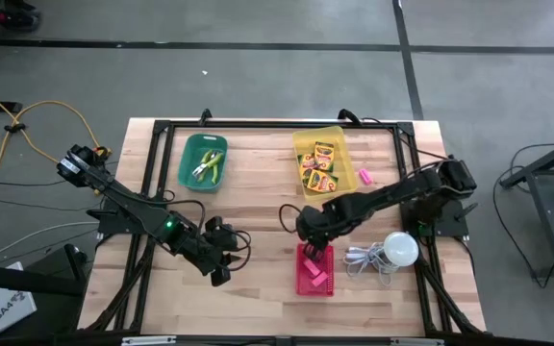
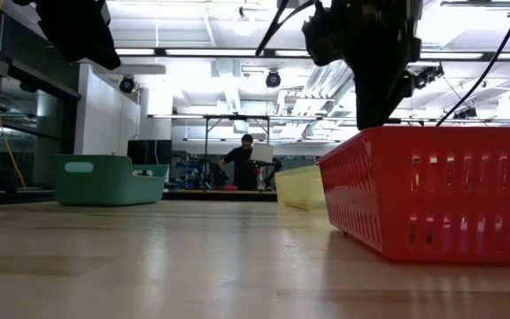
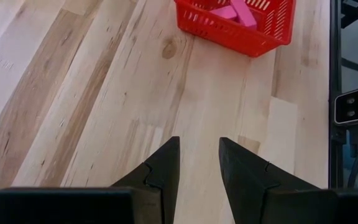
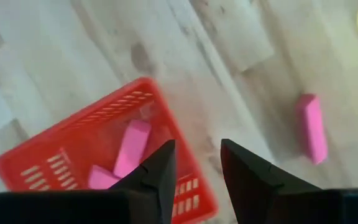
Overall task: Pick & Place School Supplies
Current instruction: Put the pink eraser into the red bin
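Below right gripper (image 4: 197,163): red basket (image 4: 55,155), erasers (image 4: 132,146) inside.

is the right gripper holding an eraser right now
No, the right gripper is open and empty above the red basket, with one pink eraser lying loose on the table.

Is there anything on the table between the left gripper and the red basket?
No. In the left wrist view only bare wood lies between the left gripper and the red basket.
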`<state>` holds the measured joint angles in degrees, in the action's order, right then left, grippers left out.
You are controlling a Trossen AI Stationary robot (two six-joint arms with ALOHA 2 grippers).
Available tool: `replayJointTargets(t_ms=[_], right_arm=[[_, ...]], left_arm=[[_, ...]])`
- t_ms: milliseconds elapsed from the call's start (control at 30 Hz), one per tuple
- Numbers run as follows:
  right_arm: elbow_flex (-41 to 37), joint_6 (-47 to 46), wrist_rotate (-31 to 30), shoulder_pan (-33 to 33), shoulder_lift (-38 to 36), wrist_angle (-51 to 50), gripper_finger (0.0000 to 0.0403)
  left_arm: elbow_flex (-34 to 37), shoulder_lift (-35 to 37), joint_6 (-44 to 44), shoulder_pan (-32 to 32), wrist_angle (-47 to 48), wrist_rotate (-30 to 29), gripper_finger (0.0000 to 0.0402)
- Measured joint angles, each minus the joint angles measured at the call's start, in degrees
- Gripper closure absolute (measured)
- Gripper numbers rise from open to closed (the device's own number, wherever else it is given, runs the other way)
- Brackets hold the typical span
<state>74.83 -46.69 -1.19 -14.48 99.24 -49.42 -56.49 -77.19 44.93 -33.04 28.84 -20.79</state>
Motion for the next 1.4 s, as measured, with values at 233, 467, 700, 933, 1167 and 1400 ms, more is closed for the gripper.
replayJointTargets(t_ms=[233, 467, 700, 933, 1167, 1400], right_arm=[[0.00, 8.05, -0.45, 4.16, 0.02, -4.08, 0.0289], [0.00, 13.32, -3.81, 7.13, 0.02, -7.05, 0.0289], [-0.48, 15.97, -4.29, 8.53, 0.02, -8.30, 0.0289], [-4.77, 14.13, -2.76, 8.52, 0.09, -8.14, 0.0260], [-7.29, 14.43, -2.86, 8.55, 0.09, -3.75, 0.0236], [-11.20, 15.07, -2.80, 9.27, 0.09, 0.46, 0.0238]], left_arm=[[0.00, 0.00, 0.00, 0.00, 0.01, 0.03, 0.0293], [0.00, 0.00, 0.00, 0.00, 0.02, 0.03, 0.0293], [0.00, 0.00, 0.00, 0.02, 0.02, 0.09, 0.0293], [0.00, 0.00, 0.00, 0.02, 0.00, 2.68, 0.0293], [0.00, 0.02, 0.01, 0.01, -0.22, 2.74, 0.0293], [0.00, 0.03, 0.02, 0.02, -0.22, 2.90, 0.0293]])
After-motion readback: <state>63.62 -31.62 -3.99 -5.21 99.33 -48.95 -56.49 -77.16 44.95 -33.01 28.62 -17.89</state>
